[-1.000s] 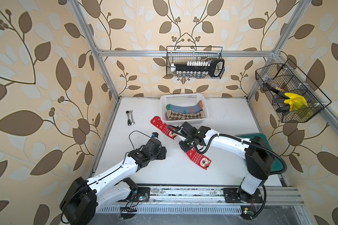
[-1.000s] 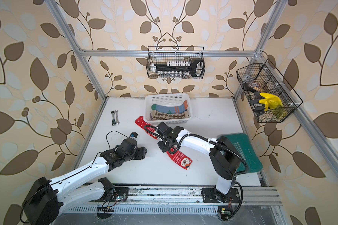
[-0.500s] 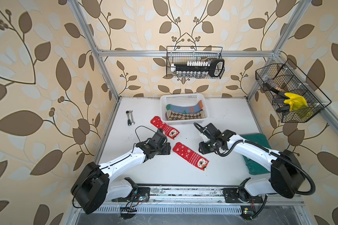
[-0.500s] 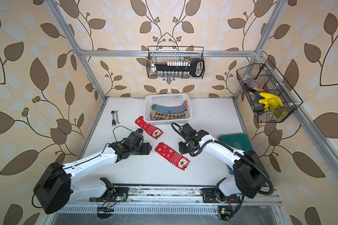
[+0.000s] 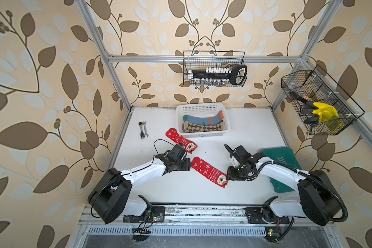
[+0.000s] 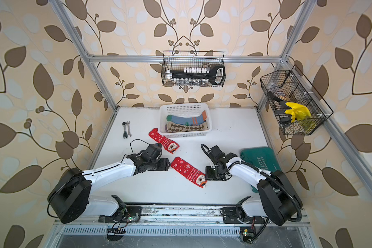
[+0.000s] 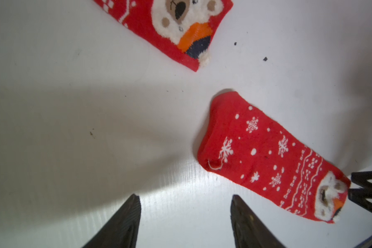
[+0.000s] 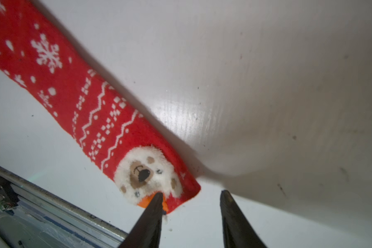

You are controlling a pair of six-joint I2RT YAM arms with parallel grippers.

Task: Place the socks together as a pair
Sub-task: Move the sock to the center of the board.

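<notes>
Two red Christmas-patterned socks lie flat on the white table. One sock (image 5: 180, 140) (image 7: 176, 28) rests beside the basket. The other sock (image 5: 209, 171) (image 6: 189, 170) lies mid-table. My left gripper (image 5: 189, 167) (image 7: 185, 195) stands open just short of that sock's toe (image 7: 223, 139), with only bare table between its fingers. My right gripper (image 5: 228, 177) (image 8: 191, 192) is open at the bear-face cuff (image 8: 146, 171); one fingertip (image 8: 157, 199) overlaps the cuff edge. A blue-grey sock (image 5: 202, 119) and a brown argyle sock (image 5: 202, 128) lie in the basket.
The white basket (image 5: 200, 105) stands at the back middle. Two wrenches (image 5: 143, 128) lie at the back left. A dark green cloth bag (image 5: 281, 158) lies under the right arm. Wire baskets (image 5: 215, 68) (image 5: 318, 103) hang on the walls. The table's front rail (image 8: 52, 201) runs close to the cuff.
The right gripper let go of the mid-table sock, drew back right, then came to its cuff end. The left gripper advanced to the sock's toe end.
</notes>
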